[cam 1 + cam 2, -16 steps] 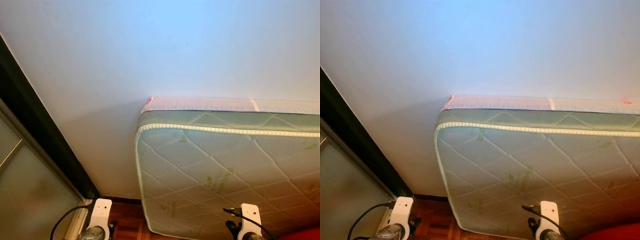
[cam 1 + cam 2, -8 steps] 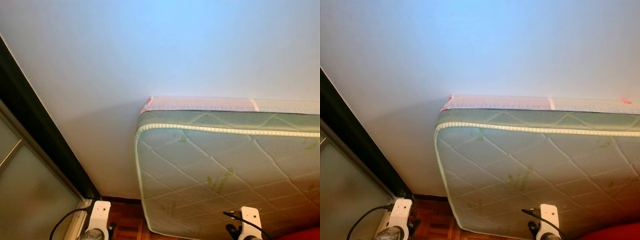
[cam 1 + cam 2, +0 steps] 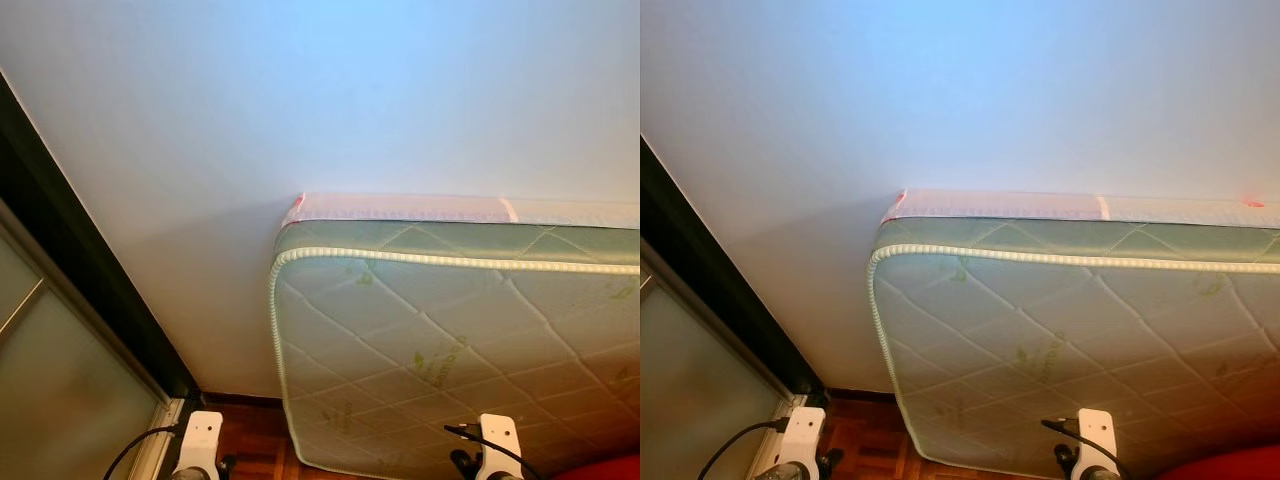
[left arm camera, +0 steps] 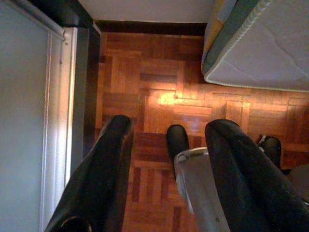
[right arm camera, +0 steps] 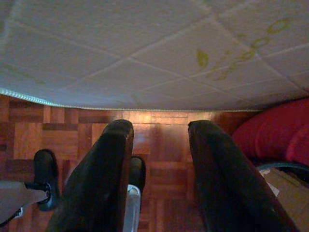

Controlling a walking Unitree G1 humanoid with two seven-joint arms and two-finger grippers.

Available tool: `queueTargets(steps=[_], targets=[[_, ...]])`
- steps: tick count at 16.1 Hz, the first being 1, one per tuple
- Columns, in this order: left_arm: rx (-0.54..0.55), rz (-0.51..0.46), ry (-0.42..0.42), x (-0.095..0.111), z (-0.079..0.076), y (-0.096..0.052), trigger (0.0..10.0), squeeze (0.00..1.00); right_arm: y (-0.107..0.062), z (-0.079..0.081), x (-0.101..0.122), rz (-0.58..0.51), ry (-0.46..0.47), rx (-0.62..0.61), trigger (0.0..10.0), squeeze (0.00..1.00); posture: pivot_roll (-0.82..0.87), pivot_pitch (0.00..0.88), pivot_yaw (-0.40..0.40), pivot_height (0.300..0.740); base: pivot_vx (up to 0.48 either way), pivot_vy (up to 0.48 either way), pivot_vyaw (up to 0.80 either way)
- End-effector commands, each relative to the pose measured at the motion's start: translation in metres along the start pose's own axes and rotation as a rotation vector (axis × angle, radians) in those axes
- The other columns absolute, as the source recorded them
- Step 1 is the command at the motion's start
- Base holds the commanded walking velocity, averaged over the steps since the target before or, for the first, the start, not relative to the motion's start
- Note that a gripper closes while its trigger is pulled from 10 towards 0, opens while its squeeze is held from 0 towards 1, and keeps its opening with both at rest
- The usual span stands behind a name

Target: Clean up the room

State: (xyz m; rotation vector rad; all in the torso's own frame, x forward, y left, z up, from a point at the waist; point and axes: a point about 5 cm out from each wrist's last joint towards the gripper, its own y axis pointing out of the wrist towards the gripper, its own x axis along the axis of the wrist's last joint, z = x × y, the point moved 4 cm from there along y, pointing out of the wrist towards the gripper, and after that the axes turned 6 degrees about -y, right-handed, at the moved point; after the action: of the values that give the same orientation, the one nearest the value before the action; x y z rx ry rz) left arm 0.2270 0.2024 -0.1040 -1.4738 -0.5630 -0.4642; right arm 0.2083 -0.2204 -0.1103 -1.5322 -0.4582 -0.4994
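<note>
Leaning on the wall (image 3: 300, 100), the mattress (image 3: 450, 340) stands ahead with its long edge running rightward; the right gripper (image 5: 159, 179) is nearer than the left gripper (image 4: 166, 179), both spread and empty.

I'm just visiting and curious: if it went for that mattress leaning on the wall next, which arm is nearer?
Probably the right. The right claw hangs open directly before the mattress, while the left claw, also open, hangs over bare floor beside the door frame.
</note>
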Motion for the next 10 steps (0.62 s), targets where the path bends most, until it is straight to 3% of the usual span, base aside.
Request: queueTargets(steps=[1, 10], targets=[[0.012, 0.022, -0.023, -0.009, 0.0048, -0.0017, 10.0, 0.0, -0.0002, 0.0001, -0.0039, 0.025, -0.013, 0.003, 10.0, 0.0, 0.06, 0.0, -0.016, 0.74, 0.0, 0.0, 0.0], [0.008, 0.033, -0.029, -0.0145, 0.0052, -0.0027, 10.0, 0.0, -0.0001, -0.0007, -0.0019, 0.014, 0.002, -0.004, 10.0, 0.0, 0.05, 0.0, -0.017, 0.74, -0.028, 0.0, 0.0]])
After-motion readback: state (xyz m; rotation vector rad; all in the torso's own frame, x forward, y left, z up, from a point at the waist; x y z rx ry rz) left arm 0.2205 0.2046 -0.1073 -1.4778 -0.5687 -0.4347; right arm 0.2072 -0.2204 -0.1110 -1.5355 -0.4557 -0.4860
